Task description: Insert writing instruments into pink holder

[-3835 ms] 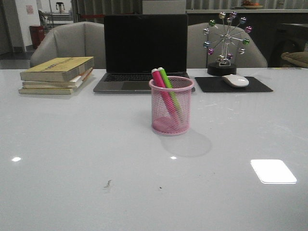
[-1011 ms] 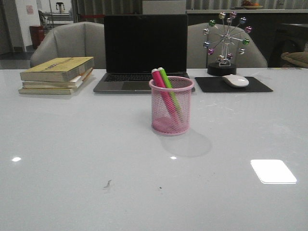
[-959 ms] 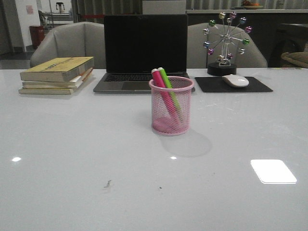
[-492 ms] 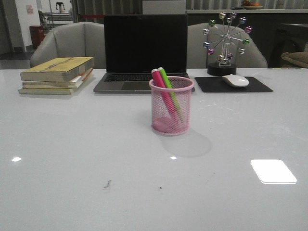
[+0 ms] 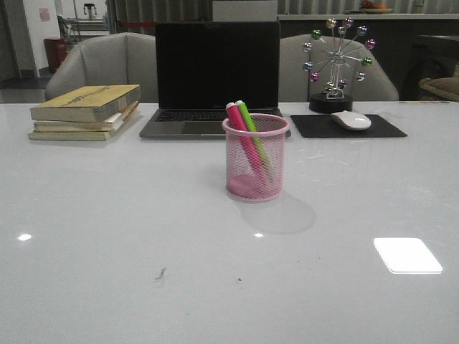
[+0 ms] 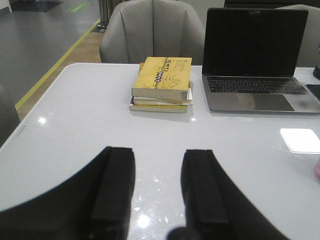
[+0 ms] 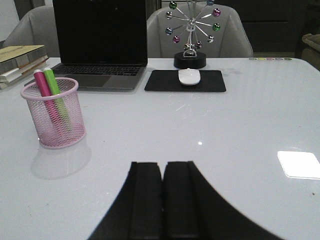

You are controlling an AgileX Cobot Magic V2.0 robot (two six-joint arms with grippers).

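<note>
Apparently nothing has shifted lately: both highlighters [image 5: 247,136] stand in the pink holder [image 5: 256,159] mid-worktop [image 5: 107,229], so your task looks finished (left gripper [image 6: 159,187] parted, right gripper [image 7: 161,200] closed, both empty).

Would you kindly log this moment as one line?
task: done | pink marker, green marker: in pink holder | left gripper: open | right gripper: shut, empty

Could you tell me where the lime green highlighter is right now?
In the front view, the lime green highlighter stands tilted inside the pink holder at table centre, beside the magenta highlighter, just before the laptop.
</note>
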